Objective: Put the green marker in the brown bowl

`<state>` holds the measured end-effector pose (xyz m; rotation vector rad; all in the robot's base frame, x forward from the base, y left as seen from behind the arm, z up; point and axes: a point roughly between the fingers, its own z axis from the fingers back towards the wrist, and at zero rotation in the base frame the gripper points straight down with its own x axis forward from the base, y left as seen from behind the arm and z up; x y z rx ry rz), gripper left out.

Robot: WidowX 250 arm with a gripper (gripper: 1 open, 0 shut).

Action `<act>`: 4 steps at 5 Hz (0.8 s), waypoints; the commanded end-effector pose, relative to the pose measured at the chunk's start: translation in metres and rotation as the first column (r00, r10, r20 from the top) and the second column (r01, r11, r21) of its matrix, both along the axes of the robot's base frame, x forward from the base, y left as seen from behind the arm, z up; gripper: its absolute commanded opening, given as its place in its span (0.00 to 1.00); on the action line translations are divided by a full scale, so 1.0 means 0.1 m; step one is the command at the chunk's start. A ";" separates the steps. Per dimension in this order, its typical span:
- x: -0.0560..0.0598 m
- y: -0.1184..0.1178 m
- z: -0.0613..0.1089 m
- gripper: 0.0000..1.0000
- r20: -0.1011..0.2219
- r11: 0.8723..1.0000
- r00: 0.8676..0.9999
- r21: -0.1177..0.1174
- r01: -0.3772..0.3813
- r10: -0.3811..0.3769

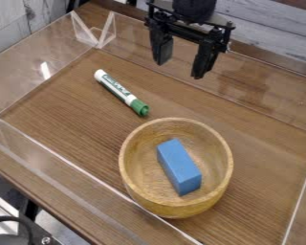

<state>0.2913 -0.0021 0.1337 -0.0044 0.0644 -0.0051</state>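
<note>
The green marker (pixel 120 92), a white barrel with green lettering and a dark green cap, lies flat and diagonal on the wooden table, cap end pointing toward the brown bowl (pixel 138 148). The bowl is round, shallow and tan, at the front centre, and holds a blue block (pixel 179 166). My gripper (pixel 182 59) hangs above the table at the back, pointing down, up and to the right of the marker and clear of it. Its two black fingers stand apart with nothing between them.
Clear acrylic walls (pixel 92 36) ring the wooden tabletop, with a low one along the front left edge (pixel 54 158). Bare wood lies between the marker and the gripper and to the right of the bowl.
</note>
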 end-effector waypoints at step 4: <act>-0.03 0.19 -0.23 1.00 -0.039 0.984 0.983 -0.022 -0.179 0.178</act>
